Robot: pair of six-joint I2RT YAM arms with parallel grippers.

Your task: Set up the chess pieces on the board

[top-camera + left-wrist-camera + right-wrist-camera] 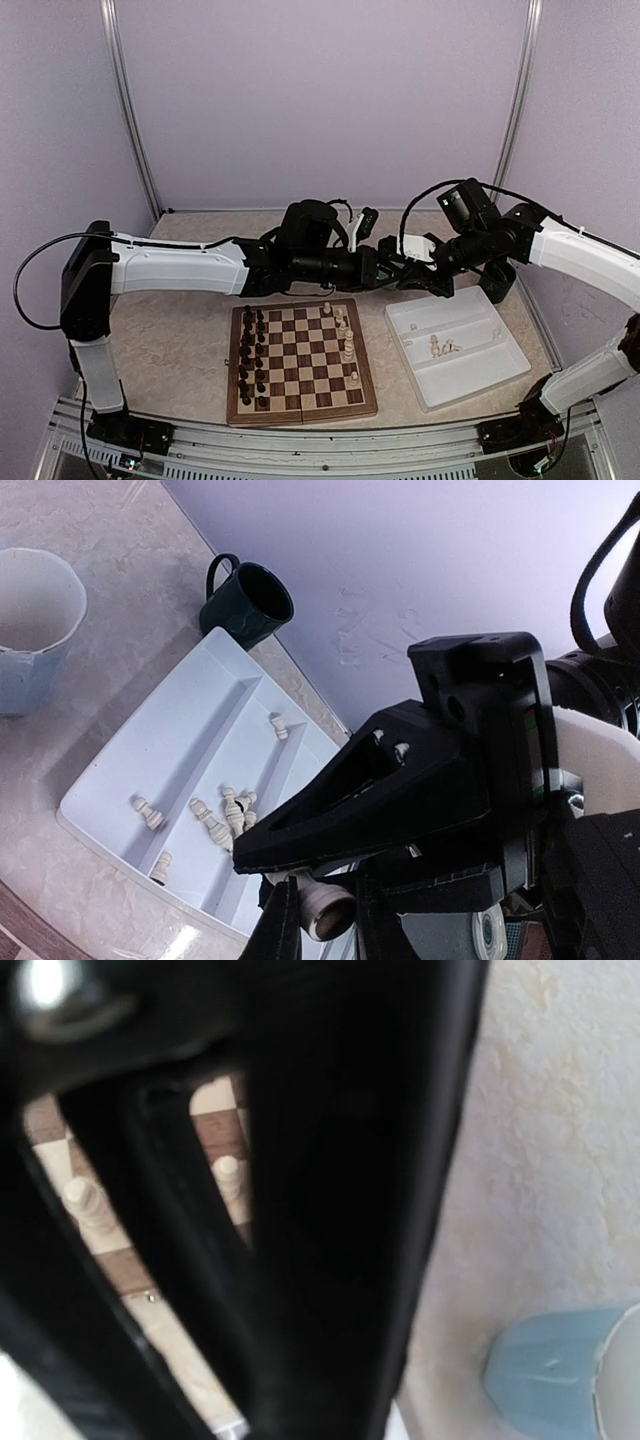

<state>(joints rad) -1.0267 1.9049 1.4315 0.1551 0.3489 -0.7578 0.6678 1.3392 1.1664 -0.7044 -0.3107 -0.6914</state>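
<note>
Gripping tiny, light, slippery chess pieces (pixel 228 815)
Left claw (pixel 322 935) seems clamped on one cream piece (pixel 327 911) midair; right claw (pixel 255 848) together; others lie in the tray (pixel 500 378) and on the board (pixel 232 372); pinch the waist.

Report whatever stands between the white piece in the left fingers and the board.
Nothing visible does. The right gripper hangs close against the left gripper and its chess piece, but on the tray side, away from the board.

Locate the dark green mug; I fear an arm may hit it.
In the left wrist view, the dark green mug sits at the white tray's far corner, table's right side.
</note>
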